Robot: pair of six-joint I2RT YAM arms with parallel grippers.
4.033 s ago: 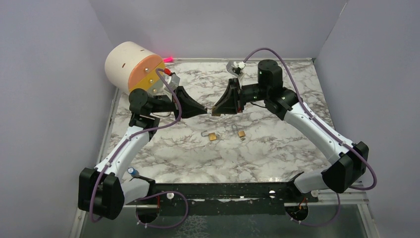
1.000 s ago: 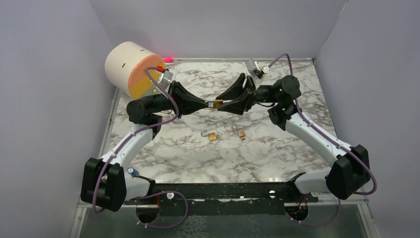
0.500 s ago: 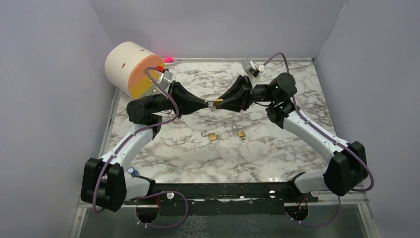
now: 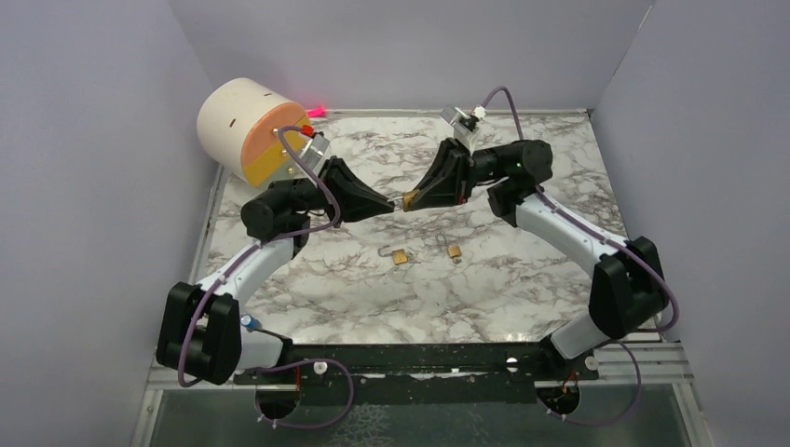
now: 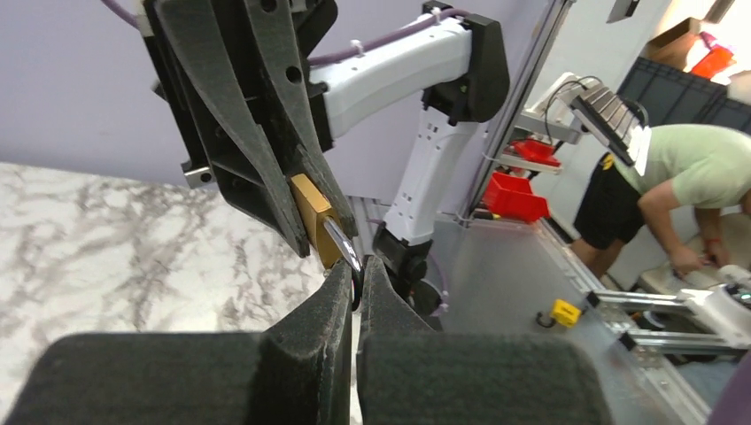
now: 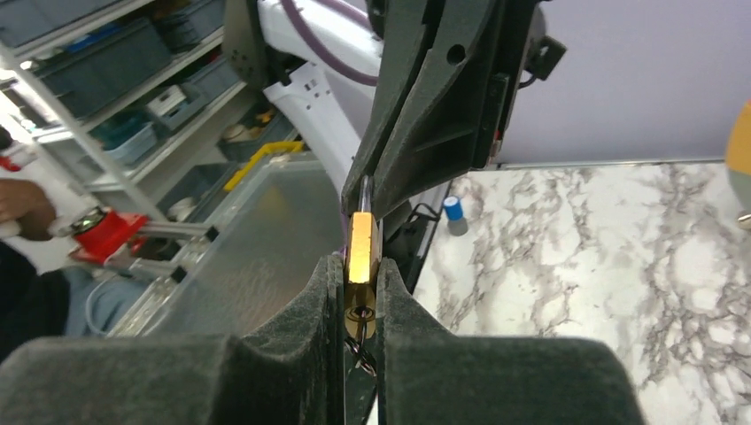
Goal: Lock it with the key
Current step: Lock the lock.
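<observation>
A small brass padlock (image 4: 410, 198) hangs in the air between my two grippers, above the far middle of the marble table (image 4: 522, 279). My left gripper (image 5: 356, 270) is shut on its silver shackle (image 5: 341, 243), with the brass body (image 5: 310, 212) just beyond. From the other side my right gripper (image 6: 360, 266) is shut on the padlock body (image 6: 360, 243). The keyhole (image 6: 359, 312) faces the right wrist camera, and a thin dark thing hangs from it. I cannot tell whether that is the key. In the top view the left gripper (image 4: 396, 204) and right gripper (image 4: 415, 197) meet tip to tip.
Two more small brass padlocks (image 4: 399, 256) (image 4: 455, 250) lie on the table in front of the grippers. A cream and orange cylinder (image 4: 244, 126) stands at the back left corner. Grey walls close in the left, back and right sides.
My right gripper has closed from open onto the padlock body, and its wrist has turned. The left gripper stays shut on the shackle and has shifted slightly.
</observation>
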